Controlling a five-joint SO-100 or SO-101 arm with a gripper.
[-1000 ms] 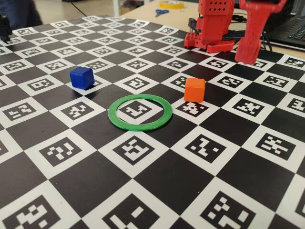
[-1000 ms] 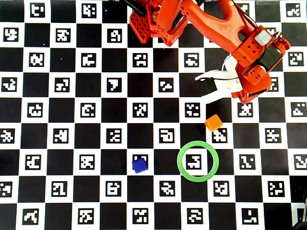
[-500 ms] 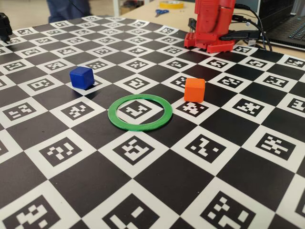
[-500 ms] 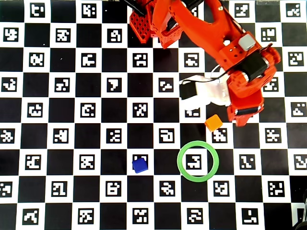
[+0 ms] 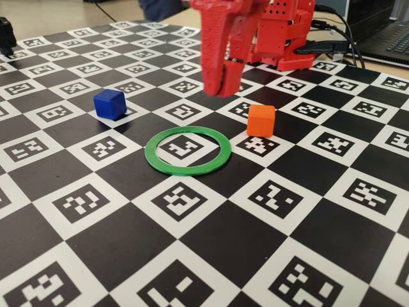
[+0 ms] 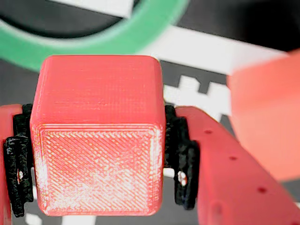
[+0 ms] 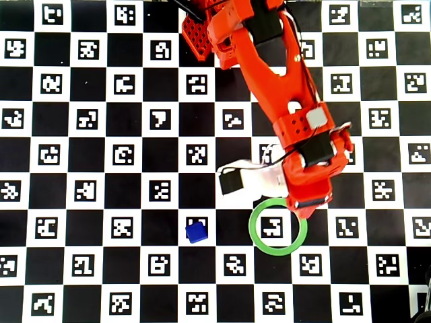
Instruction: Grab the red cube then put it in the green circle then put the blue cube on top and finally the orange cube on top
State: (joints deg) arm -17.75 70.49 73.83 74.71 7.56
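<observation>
In the wrist view the red cube [image 6: 96,136] fills the space between my black-padded jaws, and my gripper [image 6: 98,164] is shut on it. The green circle [image 6: 140,33] arcs just ahead of the cube, and the orange cube [image 6: 267,117] is a blur at the right. In the fixed view my gripper [image 5: 217,88] hangs above the mat just behind the green circle [image 5: 186,170], with the orange cube [image 5: 261,120] to its right and the blue cube [image 5: 109,103] to its left. From overhead, my gripper [image 7: 306,204] overlaps the circle's [image 7: 277,251] upper right rim; the blue cube [image 7: 196,231] lies left of it. The arm hides the orange cube there.
The arm's red base [image 5: 281,38] stands at the back of the checkered marker mat [image 5: 211,243]. A laptop [image 5: 391,39] and cables lie behind it on the right. Scissors [image 5: 217,16] and a tape roll [image 5: 230,5] rest beyond the mat's far edge.
The arm has swung from the mat's back right, as the fixed view shows it, forward and left to the green circle's rim. The blue cube, orange cube and circle have not moved.
</observation>
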